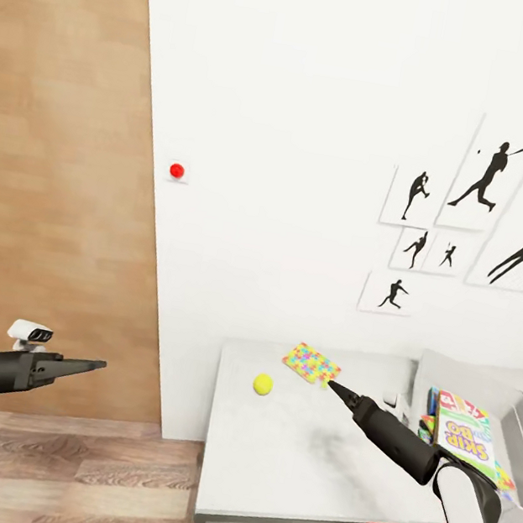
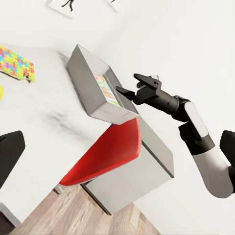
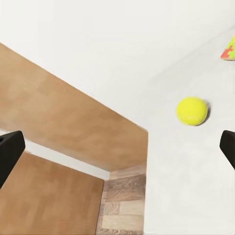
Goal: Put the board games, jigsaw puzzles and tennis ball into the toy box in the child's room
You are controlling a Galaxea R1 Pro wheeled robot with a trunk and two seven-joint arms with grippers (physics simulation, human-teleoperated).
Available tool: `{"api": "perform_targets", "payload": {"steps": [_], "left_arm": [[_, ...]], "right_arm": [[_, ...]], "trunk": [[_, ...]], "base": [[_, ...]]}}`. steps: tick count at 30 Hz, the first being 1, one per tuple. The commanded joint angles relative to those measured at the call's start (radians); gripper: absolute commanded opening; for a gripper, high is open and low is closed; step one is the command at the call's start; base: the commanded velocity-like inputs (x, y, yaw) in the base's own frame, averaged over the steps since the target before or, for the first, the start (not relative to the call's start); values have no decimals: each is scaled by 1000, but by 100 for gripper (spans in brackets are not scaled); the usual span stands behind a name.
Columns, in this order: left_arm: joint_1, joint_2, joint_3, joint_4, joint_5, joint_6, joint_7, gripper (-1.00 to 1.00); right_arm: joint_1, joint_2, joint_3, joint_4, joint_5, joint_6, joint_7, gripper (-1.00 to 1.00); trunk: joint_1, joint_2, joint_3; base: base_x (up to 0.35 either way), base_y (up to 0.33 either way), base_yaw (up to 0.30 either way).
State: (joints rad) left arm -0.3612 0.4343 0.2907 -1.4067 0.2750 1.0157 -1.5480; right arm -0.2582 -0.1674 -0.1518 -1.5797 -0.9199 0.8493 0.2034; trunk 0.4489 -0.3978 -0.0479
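The right gripper [image 1: 334, 386] hovers over the light grey table [image 1: 296, 463], fingers spread wide and empty, apparently lined up for a grasp. The small fuzzy yellow-green tennis ball [image 3: 191, 110] lies just beyond. The thin multicoloured jigsaw puzzle [image 1: 312, 363] rests farther back. The left gripper [image 1: 95, 366] hangs empty; its opening cannot be judged.

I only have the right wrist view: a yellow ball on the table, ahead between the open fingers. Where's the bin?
Observer: The grey bin sits on the same table, to the robot's right of the ball.
Operator: Anything in it?
Observer: Yes, a Skip Bo game box lies inside, with other colourful things I can't make out.
Operator: And the left arm?
Observer: The left pincer is open, off the table's left side, above the wood floor.
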Motion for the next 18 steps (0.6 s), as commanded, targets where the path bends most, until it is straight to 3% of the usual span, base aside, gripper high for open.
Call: {"api": "perform_targets", "payload": {"steps": [1, 9, 18], "left_arm": [[-1, 0, 0, 0, 0, 11, -3, 100], [-1, 0, 1, 0, 0, 11, -3, 100], [-1, 0, 1, 0, 0, 11, -3, 100]], "right_arm": [[-1, 0, -2, 0, 6, 5, 7, 100], [-1, 0, -2, 0, 6, 5, 7, 100], [-1, -1, -2, 0, 6, 5, 7, 100]], "trunk": [[1, -2, -2], [1, -2, -2], [1, -2, -2]], "base": [[245, 119, 0], [270, 109, 0], [49, 24, 0]]}}
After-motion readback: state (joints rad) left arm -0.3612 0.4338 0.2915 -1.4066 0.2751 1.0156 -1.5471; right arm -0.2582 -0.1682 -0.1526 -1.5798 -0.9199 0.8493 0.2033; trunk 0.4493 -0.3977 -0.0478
